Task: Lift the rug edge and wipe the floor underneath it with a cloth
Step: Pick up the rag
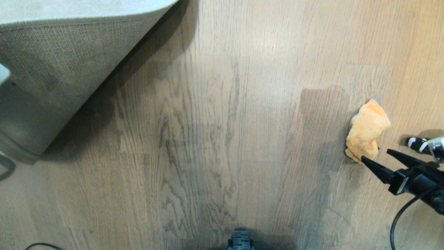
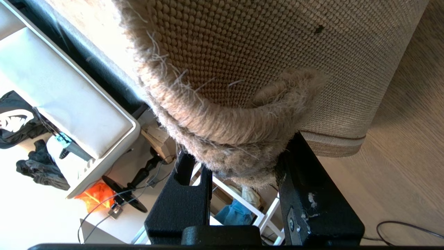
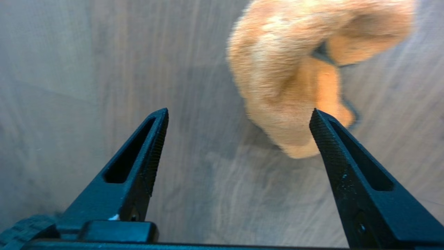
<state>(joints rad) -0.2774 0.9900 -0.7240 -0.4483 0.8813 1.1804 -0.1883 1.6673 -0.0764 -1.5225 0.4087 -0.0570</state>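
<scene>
Orange cloth lies free on the floor, our right gripper spread wide beside it; left gripper pinches the rug edge aloft. We should keep that hold steady.

This looks like a home: a wood floor, a big soft rug, and clothes lying around.

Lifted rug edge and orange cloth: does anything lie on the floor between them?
Nothing does. In the head view the floor between the rug edge and the cloth is bare planks, crossed only by shadow and a darker patch beside the cloth.
</scene>
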